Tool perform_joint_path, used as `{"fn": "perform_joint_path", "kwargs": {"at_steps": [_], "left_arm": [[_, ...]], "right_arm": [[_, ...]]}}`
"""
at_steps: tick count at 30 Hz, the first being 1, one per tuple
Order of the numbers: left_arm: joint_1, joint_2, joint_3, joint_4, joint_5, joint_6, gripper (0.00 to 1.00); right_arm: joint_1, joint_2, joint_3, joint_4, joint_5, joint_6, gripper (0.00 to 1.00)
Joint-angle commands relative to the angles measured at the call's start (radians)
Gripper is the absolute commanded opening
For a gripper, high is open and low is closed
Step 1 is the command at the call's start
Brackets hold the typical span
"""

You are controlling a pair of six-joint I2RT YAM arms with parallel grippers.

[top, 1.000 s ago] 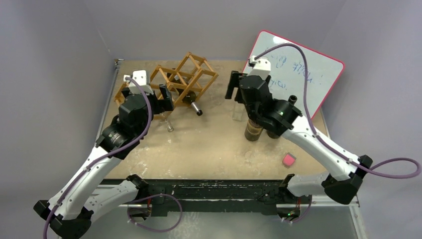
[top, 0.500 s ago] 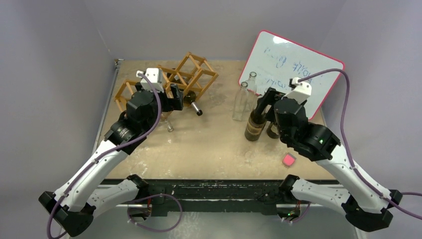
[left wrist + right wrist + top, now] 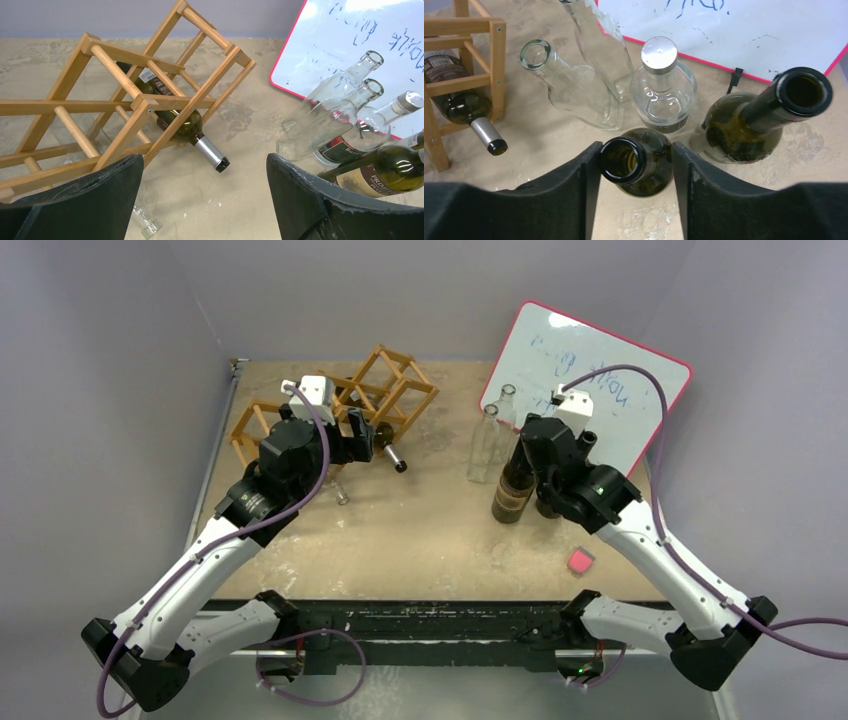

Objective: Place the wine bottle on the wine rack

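Wooden wine rack (image 3: 335,405) is sitting far-left on the tan tabletop (image 3: 430,530), with its slats running on the diagonal. Dark green racked bottle (image 3: 177,122) is lying through one cell, its silver-sleeved neck sticking out toward the middle of the tabletop. In the rack a clear bottle (image 3: 338,490) is lying, its neck sticking out at the front. Over there the left gripper (image 3: 352,440) is hovering by the rack's near side, and its fingers (image 3: 90,200) are standing wide apart with nothing between them. Target wine bottle (image 3: 512,490), dark glass with a tan label, is standing upright right of centre. It is sitting in front of the red-rimmed whiteboard (image 3: 610,370) and well apart from the rack. Above it the right gripper (image 3: 636,150) is coming in from the top, its fingers (image 3: 574,185) bracketing the open neck. The lip is sitting against one finger and a gap is showing at the other, so they are apart, not clamping. Just beside it a second dark bottle (image 3: 744,125) is standing with its mouth open. Behind it a round clear bottle (image 3: 663,95) with a silver cap is standing, and two tall clear bottles (image 3: 569,95) are standing on the rack side. Near the front-right of the tabletop a small pink block (image 3: 579,561) is lying.
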State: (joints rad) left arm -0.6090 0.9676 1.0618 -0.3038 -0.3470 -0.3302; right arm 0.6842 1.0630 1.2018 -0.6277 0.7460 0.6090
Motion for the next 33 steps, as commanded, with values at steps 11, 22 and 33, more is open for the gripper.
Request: {"fn": "perform_joint_path", "kwargs": {"at_steps": [11,22,33], "left_arm": [[0.0,-0.015,-0.019,0.075,0.014,-0.022,0.91],[0.0,-0.05,-0.229,0.325,0.458,0.075,0.89],[-0.021,-0.004,-0.41,0.581,0.601,0.007,0.86]], "right_arm": [[-0.006,0.072,0.044,0.013,-0.076,-0.18,0.19],[-0.006,0.022,0.062,0.193,-0.386,-0.314,0.0],[-0.006,0.036,0.065,0.411,-0.721,-0.315,0.0]]}}
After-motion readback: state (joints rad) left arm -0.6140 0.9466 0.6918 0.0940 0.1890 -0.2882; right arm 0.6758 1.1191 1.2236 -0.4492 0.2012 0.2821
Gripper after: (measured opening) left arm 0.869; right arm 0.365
